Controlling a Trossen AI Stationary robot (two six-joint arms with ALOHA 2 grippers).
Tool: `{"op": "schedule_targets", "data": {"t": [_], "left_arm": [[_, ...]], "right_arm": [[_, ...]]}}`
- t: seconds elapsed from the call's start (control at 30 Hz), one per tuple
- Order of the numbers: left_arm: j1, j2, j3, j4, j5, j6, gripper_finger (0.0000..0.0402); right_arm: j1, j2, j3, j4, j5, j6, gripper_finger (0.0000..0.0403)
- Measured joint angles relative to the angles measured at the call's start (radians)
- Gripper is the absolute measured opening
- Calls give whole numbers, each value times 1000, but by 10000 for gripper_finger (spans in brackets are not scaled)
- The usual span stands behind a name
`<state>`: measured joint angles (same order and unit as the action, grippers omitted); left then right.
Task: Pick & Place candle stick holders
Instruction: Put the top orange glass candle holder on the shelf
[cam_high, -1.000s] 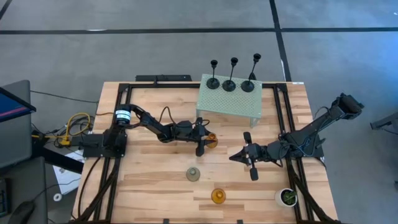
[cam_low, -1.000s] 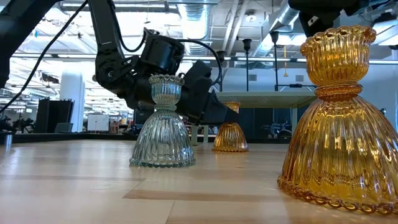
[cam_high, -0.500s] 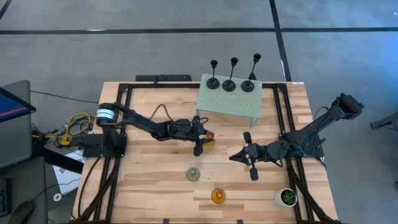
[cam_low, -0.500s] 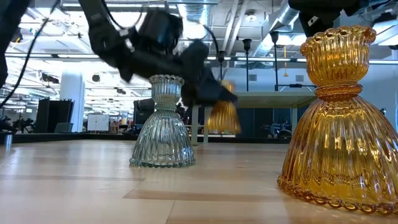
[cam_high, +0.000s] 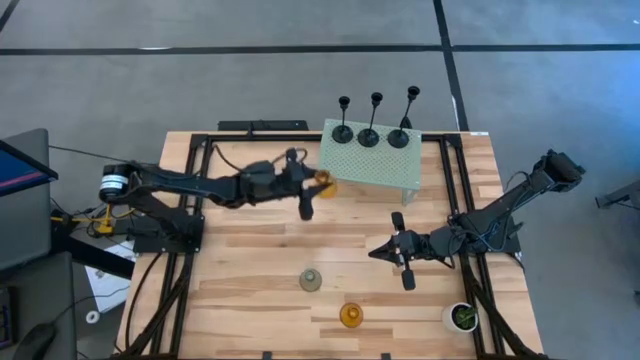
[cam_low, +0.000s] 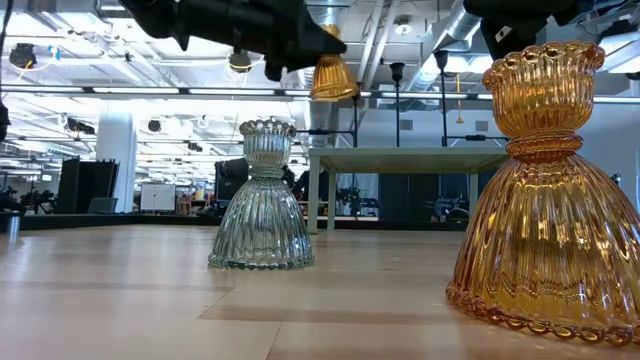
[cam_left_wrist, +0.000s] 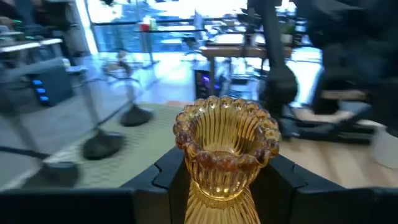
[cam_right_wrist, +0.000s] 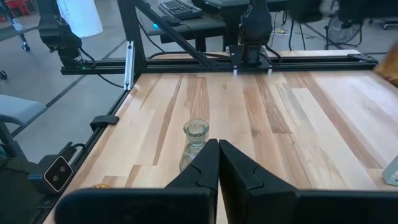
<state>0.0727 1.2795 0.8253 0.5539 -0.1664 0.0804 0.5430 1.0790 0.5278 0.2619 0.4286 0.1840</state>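
Candle stick holders are spread over the table and a raised perforated platform (cam_high: 368, 160) at its far edge. One amber holder (cam_high: 322, 181) is pinched by the left gripper (cam_high: 312, 186), which carries it in the air just beside the platform's near-left corner; in the low view it hangs high above the tabletop (cam_low: 318, 75), well clear of the wood. From overhead only a small amber patch shows past the dark fingers, so how it is tilted cannot be told there. The left wrist view shows its scalloped rim and ribbed neck (cam_left_wrist: 225, 149) between the two fingers (cam_left_wrist: 168, 177), while its lower part is cut off by the picture's edge.

Three black thin-stemmed holders (cam_high: 370, 128) stand in a row on the platform's far side; in the left wrist view they are only blurred dark shapes.

On the wooden table (cam_high: 250, 290) the pale grey-green holder (cam_high: 311, 280) stands upright near the middle, and a second amber holder (cam_high: 350, 316) stands nearer the front edge. In the low view this second one (cam_low: 540, 200) fills the right side, its edge cut off.

The right gripper (cam_high: 378, 251) stays high over the table right of centre, its fingers (cam_right_wrist: 205, 165) pressed together on nothing. A small white pot with a green plant (cam_high: 461, 317) sits at the front right corner.
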Motion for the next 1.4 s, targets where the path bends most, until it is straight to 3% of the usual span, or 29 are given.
{"op": "schedule_targets", "data": {"t": [0.23, 0.4, 0.67, 1.4], "left_arm": [[103, 33, 45, -2, 31, -10, 132], [138, 120, 140, -30, 87, -10, 132], [190, 244, 253, -112, 89, -17, 135], [249, 322, 258, -76, 92, -93, 136]], "right_arm": [[0, 0, 0, 1, 6, 0, 0], [-1, 0, 0, 0, 19, 0, 0], [0, 0, 0, -2, 19, 0, 0], [0, 0, 0, -15, 18, 0, 0]]}}
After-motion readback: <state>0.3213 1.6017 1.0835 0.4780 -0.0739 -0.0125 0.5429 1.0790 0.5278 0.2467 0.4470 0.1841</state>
